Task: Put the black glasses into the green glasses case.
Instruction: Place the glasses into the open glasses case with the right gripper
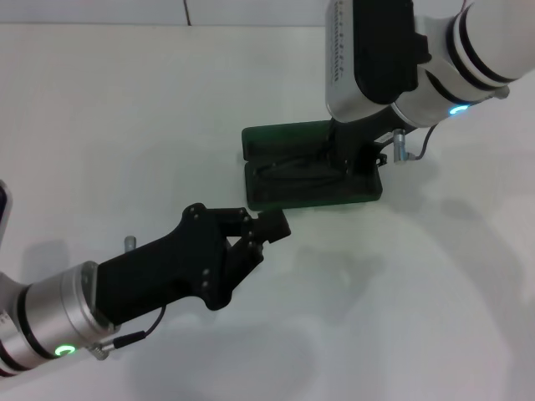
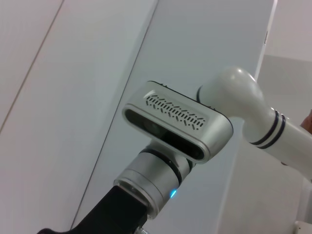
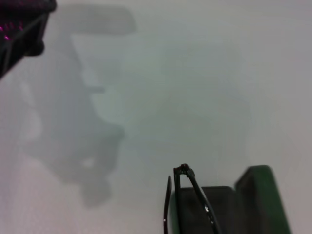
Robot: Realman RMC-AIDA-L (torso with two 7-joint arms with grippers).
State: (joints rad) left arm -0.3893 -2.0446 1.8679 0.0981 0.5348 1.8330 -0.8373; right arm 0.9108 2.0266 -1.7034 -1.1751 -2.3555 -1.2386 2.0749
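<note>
Fingers of the right gripper [image 1: 344, 159] point down from above the open green glasses case [image 1: 311, 170], and the bulk of the wrist hides them in the head view, so I cannot tell whether they clamp the frame or have let it go. Thin dark lines of the black glasses [image 1: 288, 171] show inside the nearer half of the case, lying roughly along its length; the right wrist view shows a slender temple arm of the black glasses [image 3: 192, 195] rising over the dark lining, with the green rim [image 3: 261, 195] beside it, which suggests the glasses are not yet fully settled, though that view is dim and close. The step in hand looks like the placement itself: lowering the glasses into the tray. The next move calls for a gentle release with the frame flat in the lining and both temple arms inside the rim, then a straight lift clear of the case so nothing snags. The left gripper [image 1: 266, 232] hovers just in front of the case's near edge, apart from it, its fingers drawn together on nothing. All of this sits on a white table [image 1: 125, 125].
</note>
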